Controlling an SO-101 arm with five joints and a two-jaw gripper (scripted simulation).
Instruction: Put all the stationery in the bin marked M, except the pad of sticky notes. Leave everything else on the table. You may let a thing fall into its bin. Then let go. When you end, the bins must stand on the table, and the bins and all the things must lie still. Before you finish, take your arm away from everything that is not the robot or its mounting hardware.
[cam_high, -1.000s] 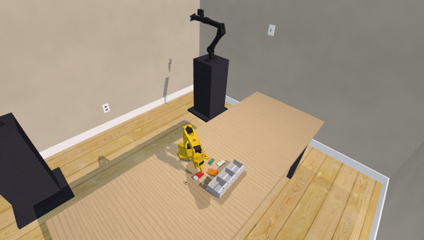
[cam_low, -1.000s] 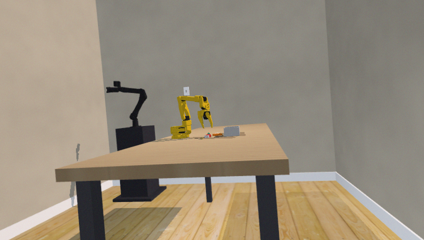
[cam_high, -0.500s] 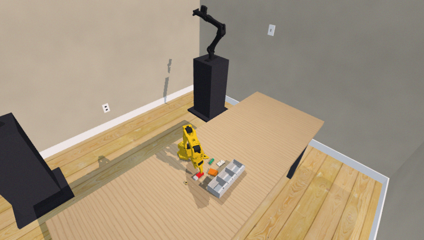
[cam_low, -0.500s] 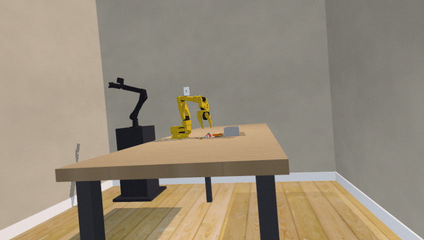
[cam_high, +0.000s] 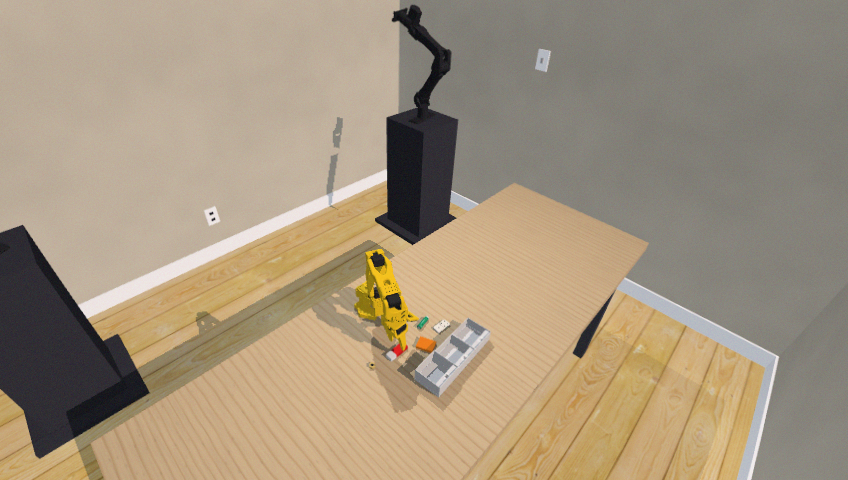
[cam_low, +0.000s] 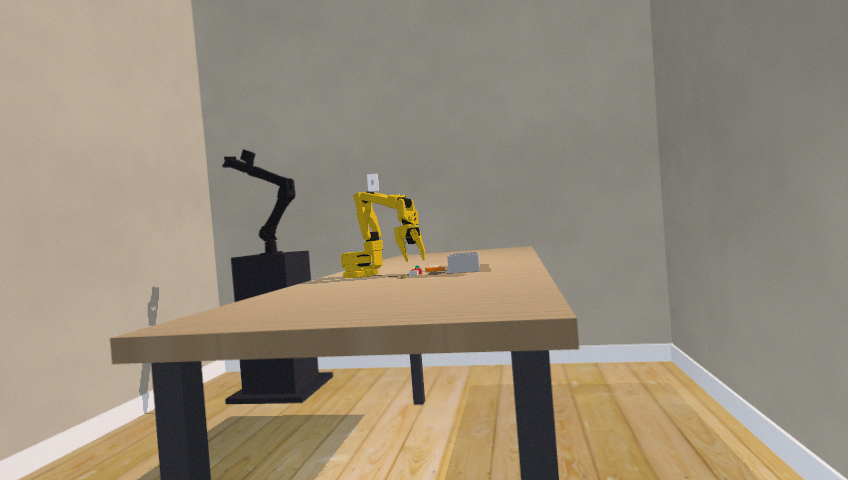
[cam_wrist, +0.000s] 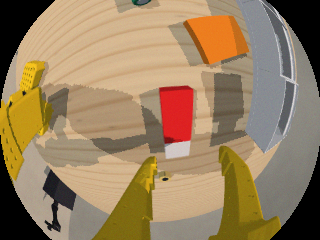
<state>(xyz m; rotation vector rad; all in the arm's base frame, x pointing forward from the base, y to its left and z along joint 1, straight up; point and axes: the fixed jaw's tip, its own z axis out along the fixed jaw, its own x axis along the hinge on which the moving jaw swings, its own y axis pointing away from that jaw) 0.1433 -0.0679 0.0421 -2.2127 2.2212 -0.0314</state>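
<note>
A red eraser with a white end (cam_wrist: 176, 122) lies flat on the table; it also shows in the top view (cam_high: 393, 353). My gripper (cam_wrist: 188, 160) hangs above it, fingers pointing down and partly open, with nothing between them. It stands clear of the table in the exterior view (cam_low: 411, 252). An orange pad of sticky notes (cam_wrist: 216, 39) lies just beyond the eraser, beside the grey row of bins (cam_wrist: 274, 74). The row of bins (cam_high: 452, 355) stands upright with several compartments. I cannot read the marks on the bins.
A tiny tan object (cam_high: 370, 366) lies to the left of the eraser. The arm's yellow base (cam_high: 371, 300) stands behind.
</note>
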